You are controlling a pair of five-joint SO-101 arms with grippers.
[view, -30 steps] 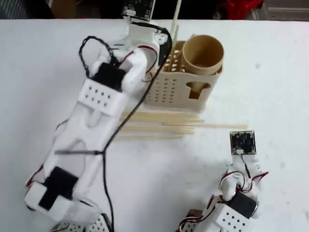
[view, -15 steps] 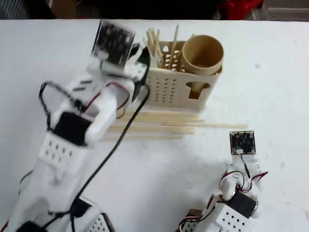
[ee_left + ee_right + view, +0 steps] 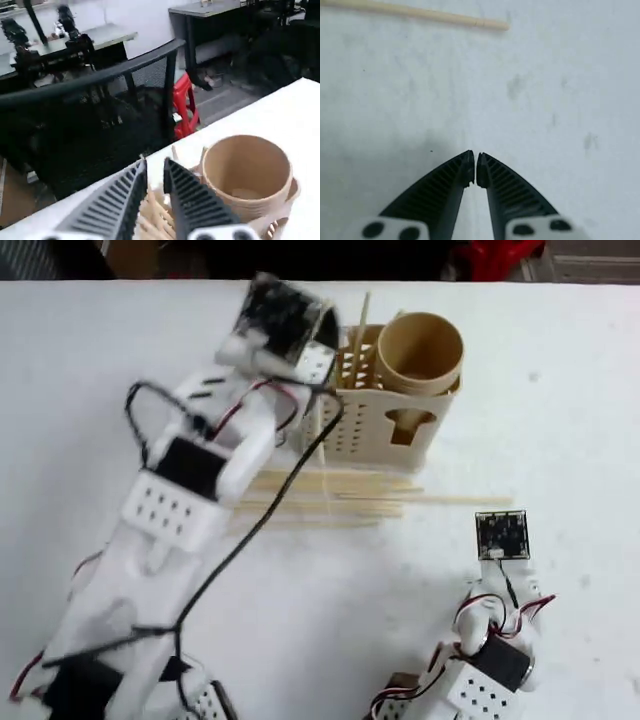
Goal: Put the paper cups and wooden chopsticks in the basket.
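A cream perforated basket (image 3: pixel 372 425) stands at the back of the white table. A brown paper cup (image 3: pixel 420 350) sits in its right end, also seen as the paper cup (image 3: pixel 246 175) close by. Several wooden chopsticks stand upright in the basket. Several more chopsticks (image 3: pixel 330 498) lie flat on the table in front of it. My left gripper (image 3: pixel 155 167) hovers over the basket's left end, open by a narrow gap with nothing between its fingers; chopstick ends (image 3: pixel 156 215) show below it. My right gripper (image 3: pixel 474 167) is shut and empty over bare table.
The left arm (image 3: pixel 190 480) stretches diagonally from the front left to the basket. The right arm (image 3: pixel 495 645) stays low at the front right, its camera board (image 3: pixel 502 534) just right of the loose chopsticks; one chopstick tip (image 3: pixel 425 14) lies ahead of it.
The left arm drew back to the left from the basket, then swung right again over its left end. The tall chopstick it held up a second ago is gone. The right arm has not moved.
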